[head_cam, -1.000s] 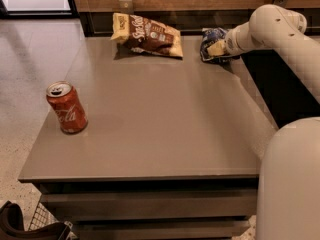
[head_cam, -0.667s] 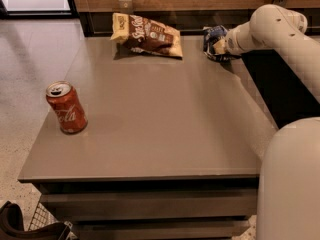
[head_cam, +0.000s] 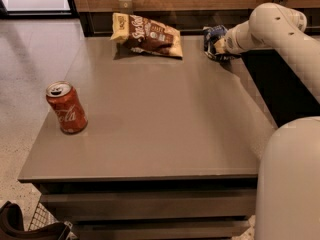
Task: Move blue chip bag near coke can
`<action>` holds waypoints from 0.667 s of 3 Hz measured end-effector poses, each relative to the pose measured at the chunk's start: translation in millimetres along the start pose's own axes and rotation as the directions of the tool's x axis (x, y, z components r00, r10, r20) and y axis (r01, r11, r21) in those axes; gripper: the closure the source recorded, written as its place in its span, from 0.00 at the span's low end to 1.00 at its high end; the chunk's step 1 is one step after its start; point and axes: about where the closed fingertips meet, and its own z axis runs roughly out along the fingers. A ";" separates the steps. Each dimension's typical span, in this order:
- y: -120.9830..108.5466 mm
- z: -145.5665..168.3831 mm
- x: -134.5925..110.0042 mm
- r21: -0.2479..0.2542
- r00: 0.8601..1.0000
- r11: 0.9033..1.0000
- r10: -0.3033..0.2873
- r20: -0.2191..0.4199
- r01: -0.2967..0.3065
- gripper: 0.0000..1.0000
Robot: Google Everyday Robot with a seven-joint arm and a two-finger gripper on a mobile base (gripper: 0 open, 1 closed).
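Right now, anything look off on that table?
Nothing stands out: the can is upright at front left, the brown bag lies at the back, and the blue bag is crumpled at the claw by the far right edge.

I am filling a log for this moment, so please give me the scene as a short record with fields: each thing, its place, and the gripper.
surface: grey table
coke can: upright, near the front left corner in the view
blue chip bag: far right edge of the table, at the gripper
brown chip bag: lying at the far edge, middle, apart from the blue chip bag
gripper: far right, against the blue chip bag
task state: bag and can on opposite sides, not yet near each other
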 end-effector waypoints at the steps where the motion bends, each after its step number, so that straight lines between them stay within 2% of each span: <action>1: 0.0 -0.3 -0.3 0.000 1.000 1.000 0.000 0.000 0.000 1.00; 2: -0.1 -1.0 -1.1 0.000 1.000 1.000 0.000 0.000 0.000 1.00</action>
